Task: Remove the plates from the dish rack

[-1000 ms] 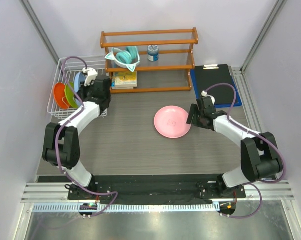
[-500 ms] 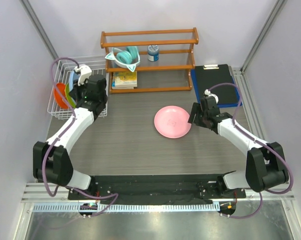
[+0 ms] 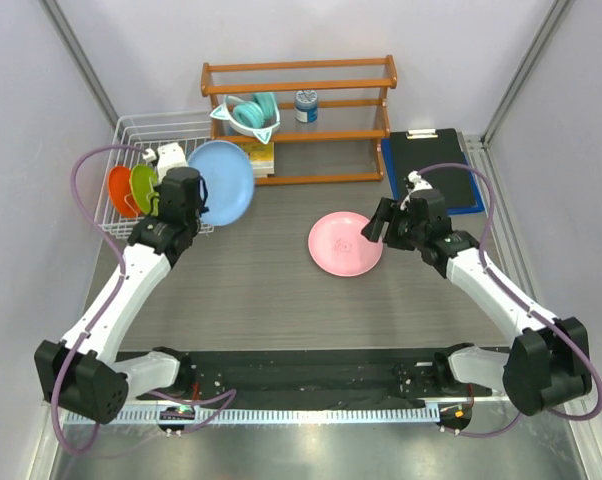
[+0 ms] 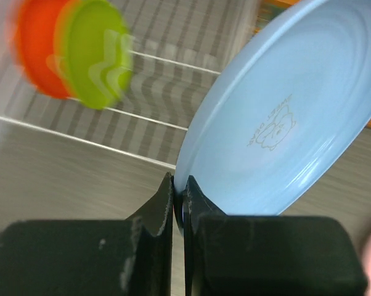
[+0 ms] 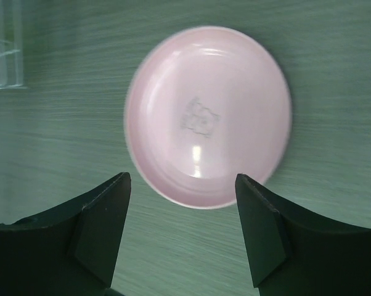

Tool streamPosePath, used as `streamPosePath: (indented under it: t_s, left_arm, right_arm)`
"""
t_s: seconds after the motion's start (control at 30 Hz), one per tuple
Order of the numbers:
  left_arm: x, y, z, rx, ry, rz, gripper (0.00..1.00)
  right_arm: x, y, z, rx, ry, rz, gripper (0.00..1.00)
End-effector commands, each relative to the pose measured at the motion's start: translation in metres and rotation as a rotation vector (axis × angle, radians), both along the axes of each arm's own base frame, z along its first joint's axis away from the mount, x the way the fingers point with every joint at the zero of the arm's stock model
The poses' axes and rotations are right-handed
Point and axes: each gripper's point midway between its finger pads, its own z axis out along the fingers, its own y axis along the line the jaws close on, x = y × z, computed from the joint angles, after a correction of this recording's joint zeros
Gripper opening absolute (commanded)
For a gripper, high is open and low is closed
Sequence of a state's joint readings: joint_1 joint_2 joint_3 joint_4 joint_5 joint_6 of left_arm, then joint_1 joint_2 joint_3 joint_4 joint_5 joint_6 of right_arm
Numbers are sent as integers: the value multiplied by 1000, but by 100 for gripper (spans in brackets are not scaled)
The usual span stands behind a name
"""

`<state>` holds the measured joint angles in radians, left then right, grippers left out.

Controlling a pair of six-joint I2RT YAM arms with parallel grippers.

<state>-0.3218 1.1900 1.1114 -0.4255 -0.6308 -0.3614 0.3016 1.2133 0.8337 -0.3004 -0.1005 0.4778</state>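
Left claw [image 4: 178, 192] is clamped on the rim of the light blue plate [image 3: 221, 182] — the plate is held tilted in the upper left of the top view, overlapping the right edge of the dish rack [image 3: 131, 125]. The orange plate [image 3: 119, 190] and lime green plate [image 3: 141, 187] stand upright side by side in the rack's left part. Right claw [image 5: 180, 180] has its jaws apart and grips nothing; it hovers by the right rim of the pink plate [image 3: 346, 243], which lies flat on the table [image 3: 261, 290] at mid-frame — well apart from the rack.
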Motion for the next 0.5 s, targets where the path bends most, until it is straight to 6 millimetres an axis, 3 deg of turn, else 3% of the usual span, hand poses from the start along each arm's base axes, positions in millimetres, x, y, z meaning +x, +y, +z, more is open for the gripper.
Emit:
streamPosePath:
  t_s: [0.0, 0.03, 0.13, 0.23, 0.47]
  left_arm:
    - [-6, -93, -13, -413, 5, -341, 0]
    - [-10, -100, -23, -448, 25, -364, 0]
    - [-18, -133, -28, -582, 57, -476, 0]
    - [-28, -150, -36, -637, 83, -524, 0]
    - [-45, -172, -52, -678, 132, -581, 0]
  right_arm:
    - [-3, 48, 56, 232, -165, 179, 75]
    - [-6, 53, 56, 253, -171, 195, 74]
    - [-10, 68, 62, 287, -190, 234, 74]
    - [-13, 80, 60, 290, -180, 256, 75]
    - [-14, 101, 44, 298, -149, 283, 75]
